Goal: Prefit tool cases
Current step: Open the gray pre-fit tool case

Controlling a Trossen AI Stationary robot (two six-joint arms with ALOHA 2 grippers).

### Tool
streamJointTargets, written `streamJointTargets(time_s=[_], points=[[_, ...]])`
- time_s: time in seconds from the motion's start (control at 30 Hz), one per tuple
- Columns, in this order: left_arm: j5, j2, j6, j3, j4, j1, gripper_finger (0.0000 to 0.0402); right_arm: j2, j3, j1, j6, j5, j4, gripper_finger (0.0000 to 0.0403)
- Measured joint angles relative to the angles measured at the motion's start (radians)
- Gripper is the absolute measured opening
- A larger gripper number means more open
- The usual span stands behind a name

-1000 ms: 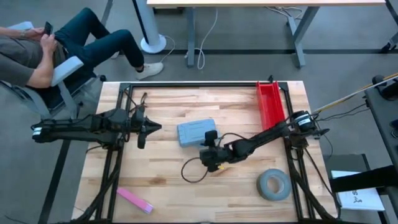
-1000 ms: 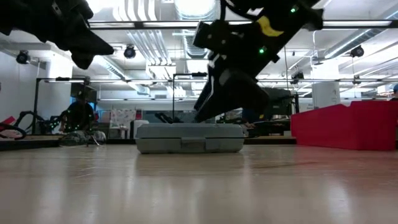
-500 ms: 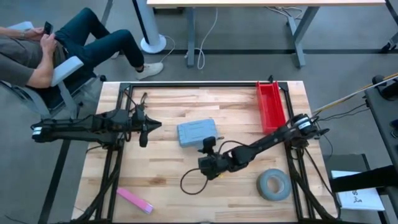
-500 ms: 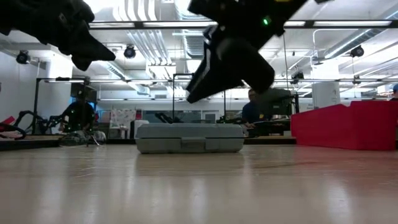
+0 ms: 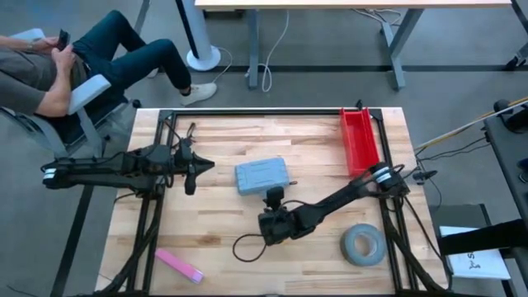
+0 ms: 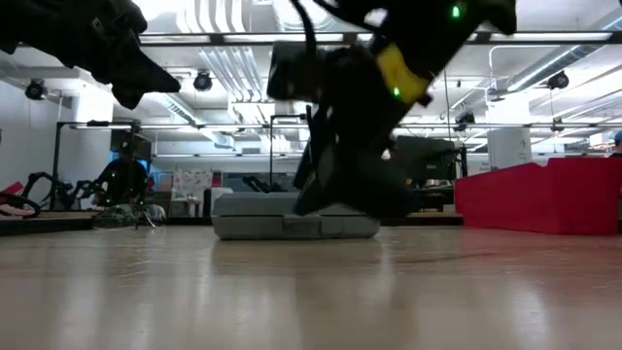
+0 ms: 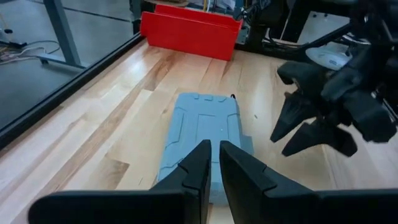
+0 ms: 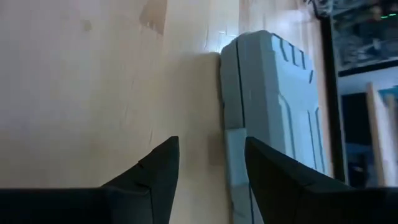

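Observation:
The blue-grey tool case [image 5: 262,175] lies closed and flat on the wooden table near its middle, also seen in the low view [image 6: 248,216]. My right gripper [image 5: 274,196] hangs low on the case's near side, open, its fingers slanting down toward the case's near long edge [image 8: 231,118]. Bare wood and the case's near edge show between the fingers [image 8: 211,146], and they stop short of the case. My left gripper [image 5: 208,168] hovers left of the case, above the table. It points at the case [image 7: 202,134], and its fingers [image 7: 214,152] are together on nothing.
A red bin [image 5: 359,140] stands at the far right. A grey tape roll [image 5: 363,245] lies near right, a pink strip [image 5: 179,266] near left. A black cable loops in the air above the table [image 5: 246,245] beside my right gripper. A person sits beyond the far left corner.
My right gripper has moved toward the table's near edge and a little left. It has sunk toward the table and tipped further down, and now hangs in front of the case's near side. The case has stayed put.

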Motion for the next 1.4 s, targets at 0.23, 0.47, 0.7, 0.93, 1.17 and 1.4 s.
streamJointTargets(time_s=[0.23,0.47,0.7,0.93,1.17,1.4], points=[[0.000,0.000,-0.002,0.000,0.000,0.000,0.0039,0.051,0.022,0.004,0.024,0.098,0.001,0.0146],[0.000,0.000,0.011,0.000,-0.001,0.000,0.0039,0.057,0.022,-0.008,0.058,0.098,0.004,0.0130],[0.000,0.000,0.021,0.000,-0.002,0.000,0.0039,0.068,0.022,-0.017,0.046,0.096,0.009,0.0117],[0.000,0.000,0.029,0.000,-0.006,0.000,0.0039,0.066,0.020,-0.040,0.042,0.083,0.006,0.0124],[0.000,0.008,0.035,0.000,-0.005,0.000,0.0039,0.063,0.016,-0.068,0.007,0.082,0.003,0.0136],[-0.001,0.030,0.037,0.000,-0.006,0.000,0.0039,0.062,0.013,-0.094,-0.014,0.085,0.000,0.0132]])
